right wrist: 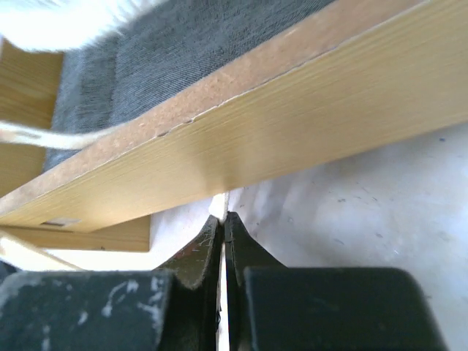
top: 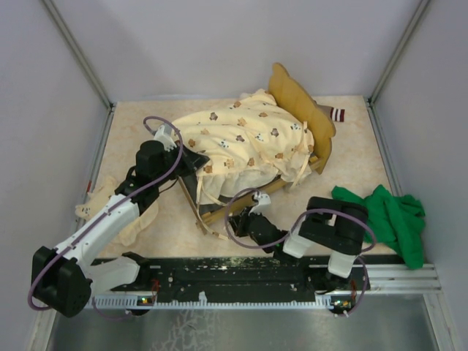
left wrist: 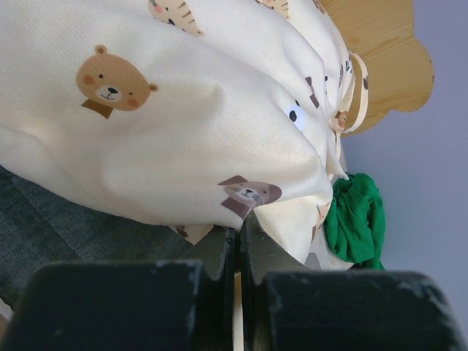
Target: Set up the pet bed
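Roughly at the middle of the marbled table, the pet bed sits at an angle to the edges, its scalloped headboard toward the far right and its foot end toward the near left. A cream animal-print quilt is heaped over nearly the whole frame, with thin ribbons trailing down the near side. Only the headboard, a length of the near side rail and a strip of the dark grey fabric base stay uncovered. The left gripper is above the foot end, at the quilt's lifted edge. Its wrist view shows the jaws pressed together, on the edge of the quilt, which gathers at the fingertips. The right gripper is low against the near side rail, just under the wood. Its jaws are closed too, with a narrow cream strip poking out at the tips. A crumpled green cloth lies on the table well to the right of the bed. A cream cloth bundle lies beneath the left arm at the near left. A small brown-and-white striped item rests near the back wall, beyond the headboard.
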Controlling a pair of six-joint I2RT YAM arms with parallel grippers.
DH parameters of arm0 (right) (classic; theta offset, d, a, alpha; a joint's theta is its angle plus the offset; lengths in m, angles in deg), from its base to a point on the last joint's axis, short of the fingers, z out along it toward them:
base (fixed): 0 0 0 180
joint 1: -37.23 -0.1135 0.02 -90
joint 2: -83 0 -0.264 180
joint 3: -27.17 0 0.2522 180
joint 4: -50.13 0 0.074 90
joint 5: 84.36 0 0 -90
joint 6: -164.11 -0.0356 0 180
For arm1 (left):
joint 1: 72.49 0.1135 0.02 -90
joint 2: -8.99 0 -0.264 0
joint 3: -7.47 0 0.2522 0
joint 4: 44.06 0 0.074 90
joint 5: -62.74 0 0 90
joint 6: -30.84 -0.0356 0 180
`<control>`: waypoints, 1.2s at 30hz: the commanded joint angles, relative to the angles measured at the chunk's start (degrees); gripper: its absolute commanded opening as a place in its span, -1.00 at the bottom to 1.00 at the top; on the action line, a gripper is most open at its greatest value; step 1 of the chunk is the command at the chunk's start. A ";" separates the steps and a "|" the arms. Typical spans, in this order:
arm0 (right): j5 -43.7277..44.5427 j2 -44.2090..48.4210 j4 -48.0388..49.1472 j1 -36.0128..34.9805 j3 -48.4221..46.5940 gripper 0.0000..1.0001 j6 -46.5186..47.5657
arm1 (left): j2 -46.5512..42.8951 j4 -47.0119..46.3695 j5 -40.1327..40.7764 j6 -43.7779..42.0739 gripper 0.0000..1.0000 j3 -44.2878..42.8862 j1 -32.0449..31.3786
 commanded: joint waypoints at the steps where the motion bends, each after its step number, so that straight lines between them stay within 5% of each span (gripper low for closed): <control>1: -1.01 11.52 -6.70 -0.53 3.18 -1.00 0.81 | -0.70 -2.55 -0.56 -0.43 -1.00 0.41 -0.16; 15: -29.69 39.57 -36.18 -8.21 5.35 -1.00 10.14 | -3.30 2.88 -0.70 -3.02 -0.90 2.33 -0.11; 21: -29.64 51.09 -34.77 -8.76 8.36 -1.00 8.77 | -6.17 15.22 2.46 -5.93 -0.18 -1.10 -0.04; 27: -23.08 49.27 -32.07 -8.76 6.46 -1.00 8.55 | -11.99 28.63 -1.78 -10.88 0.10 -3.40 -0.07; 36: -24.13 35.90 -26.51 -8.76 -3.31 -1.00 8.34 | -24.08 29.86 -21.17 -5.16 0.20 8.45 -0.09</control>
